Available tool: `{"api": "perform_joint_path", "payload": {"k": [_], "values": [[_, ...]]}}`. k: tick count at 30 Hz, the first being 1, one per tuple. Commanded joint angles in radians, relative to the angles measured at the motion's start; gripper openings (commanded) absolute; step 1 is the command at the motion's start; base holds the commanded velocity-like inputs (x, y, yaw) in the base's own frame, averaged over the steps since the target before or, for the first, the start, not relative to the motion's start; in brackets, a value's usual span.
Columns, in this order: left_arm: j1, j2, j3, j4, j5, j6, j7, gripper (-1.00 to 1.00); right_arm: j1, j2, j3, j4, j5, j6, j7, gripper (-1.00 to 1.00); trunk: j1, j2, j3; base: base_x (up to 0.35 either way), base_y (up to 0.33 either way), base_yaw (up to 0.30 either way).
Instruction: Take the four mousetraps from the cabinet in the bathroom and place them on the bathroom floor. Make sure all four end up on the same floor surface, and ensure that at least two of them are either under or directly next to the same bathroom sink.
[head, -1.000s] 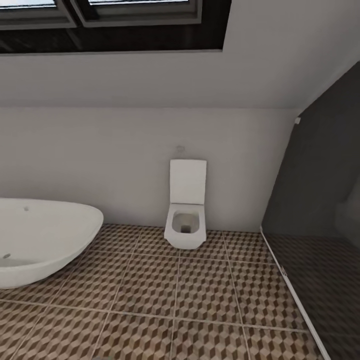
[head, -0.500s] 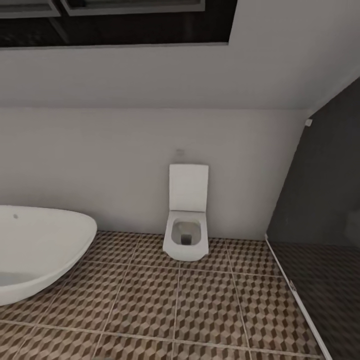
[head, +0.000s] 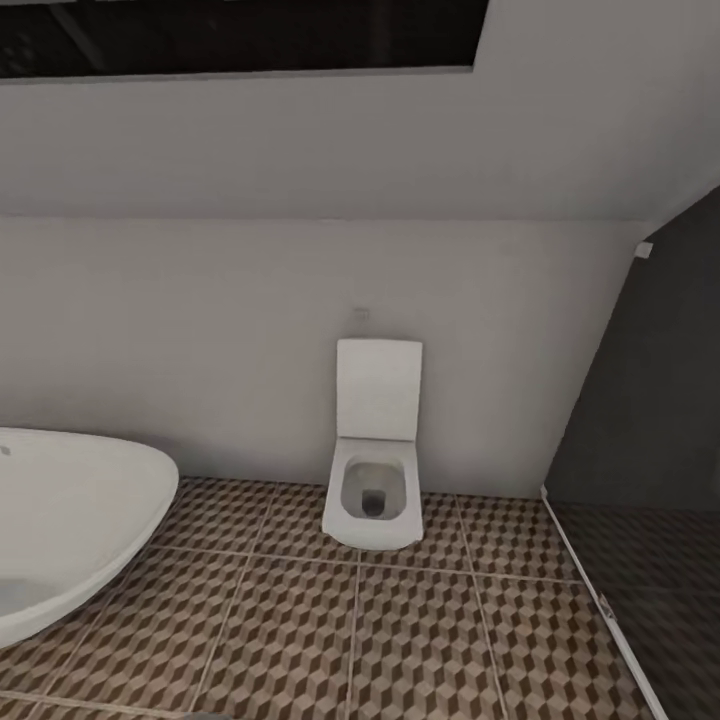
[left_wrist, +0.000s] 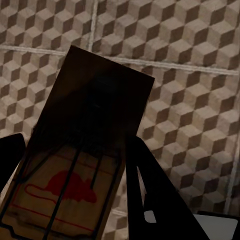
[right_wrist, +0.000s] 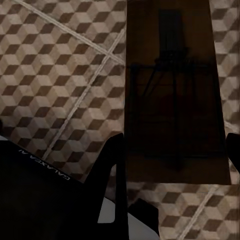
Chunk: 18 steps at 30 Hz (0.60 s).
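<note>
In the left wrist view my left gripper (left_wrist: 75, 185) is shut on a mousetrap (left_wrist: 95, 115), a tan board with dark wire and a red mouse mark. It hangs above the cube-patterned bathroom floor (left_wrist: 190, 60). My right gripper (right_wrist: 175, 155) is shut on another mousetrap (right_wrist: 172, 75), which looks dark and shadowed, with its wire frame facing the camera. It too is held over the bathroom floor (right_wrist: 50, 75). In the head view the same tiled floor (head: 420, 630) stretches ahead.
A white wall-hung toilet (head: 375, 470) with its lid up stands ahead against the white wall. The white oval bathtub (head: 70, 520) is at the left. A dark glass partition (head: 650, 450) with a pale floor rail closes off the right side.
The head camera has moved: the toilet now sits lower and larger in the picture, the bathtub has slid left and the dark window has risen toward the top edge.
</note>
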Motion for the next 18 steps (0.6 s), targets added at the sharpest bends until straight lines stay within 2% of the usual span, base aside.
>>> {"api": "perform_joint_path", "payload": {"k": [1,10,18], "values": [[-0.001,-0.001,-0.008,0.003,0.007,-0.005,-0.001,-1.00,-0.002,0.000,0.001,0.004,-0.002,-0.006,0.004,-1.00,0.001,-0.001,-0.001,0.332,0.000,0.000],[-0.001,-0.002,-0.008,0.003,0.007,-0.005,-0.001,-1.00,-0.002,0.000,0.001,0.004,-0.002,-0.006,0.004,-1.00,0.001,-0.001,-0.001,0.328,0.000,0.000],[-0.001,-0.007,-0.008,0.003,0.007,-0.005,-0.001,-1.00,-0.002,0.000,0.001,0.004,-0.002,-0.006,0.004,-1.00,0.001,-0.001,-0.001,0.059,0.000,0.000]]}}
